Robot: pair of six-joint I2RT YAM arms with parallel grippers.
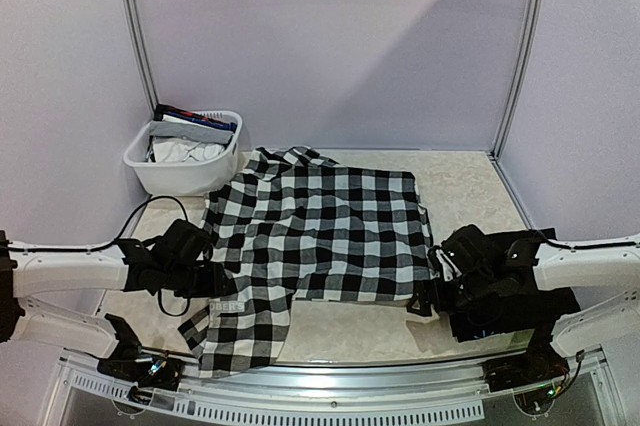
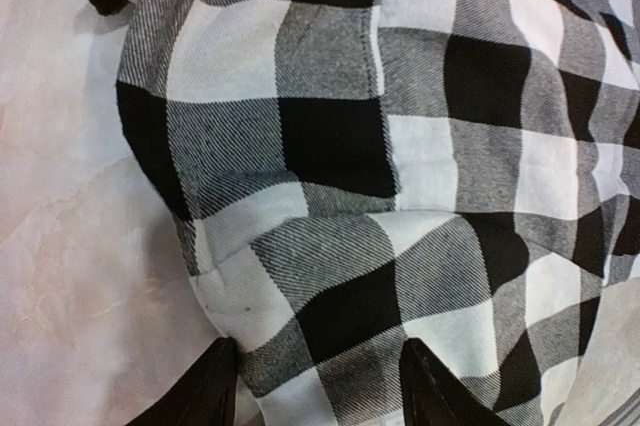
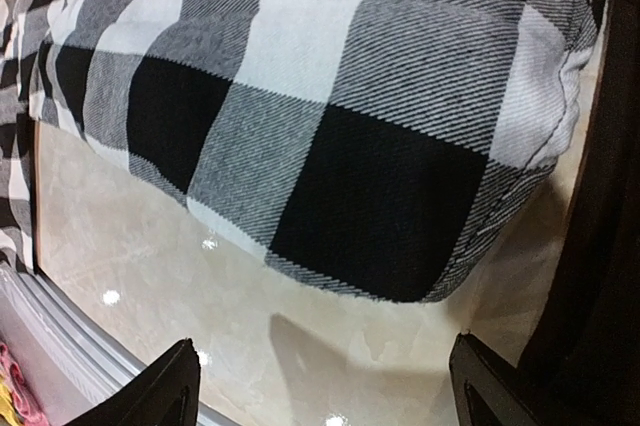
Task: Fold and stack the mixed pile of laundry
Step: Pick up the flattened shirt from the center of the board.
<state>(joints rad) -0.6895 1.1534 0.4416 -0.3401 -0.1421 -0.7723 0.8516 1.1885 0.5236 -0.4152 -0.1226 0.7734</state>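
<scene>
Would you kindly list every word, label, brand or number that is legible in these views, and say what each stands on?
Only one piece of text can be read.
Checkered shirt: faint pale marks on a dark square at its lower left in the top view, reading "OBER'S".
White basket and the laundry in it: no legible lettering.
Wrist views: only the check pattern.
</scene>
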